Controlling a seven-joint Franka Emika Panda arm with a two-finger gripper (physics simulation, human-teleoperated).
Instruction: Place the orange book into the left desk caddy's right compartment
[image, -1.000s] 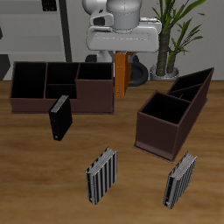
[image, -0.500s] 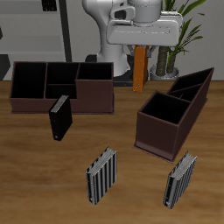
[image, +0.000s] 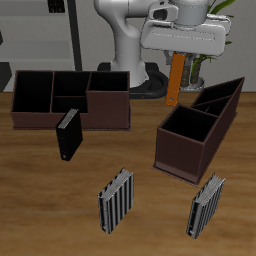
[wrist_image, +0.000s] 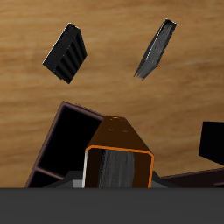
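The orange book (image: 175, 79) hangs upright from my gripper (image: 178, 56), which is shut on its top edge. It is in the air, just behind the large square section (image: 186, 133) of the diagonal dark brown caddy (image: 200, 126). In the wrist view the orange book (wrist_image: 118, 157) fills the foreground, with its pale grey page edge facing the camera. The caddy's large section (wrist_image: 77, 144) lies beneath and beside it. My fingertips show on either side of the book in the wrist view.
A second brown caddy (image: 70, 97) stands straight at the back. A black book (image: 68, 135) stands in front of it. Two grey striped books (image: 115, 199) (image: 207, 204) stand near the table's front edge. A potted plant (image: 205, 30) is behind.
My gripper has carried the orange book sideways from beside the straight caddy to above the back of the diagonal caddy, and the book now tilts slightly.
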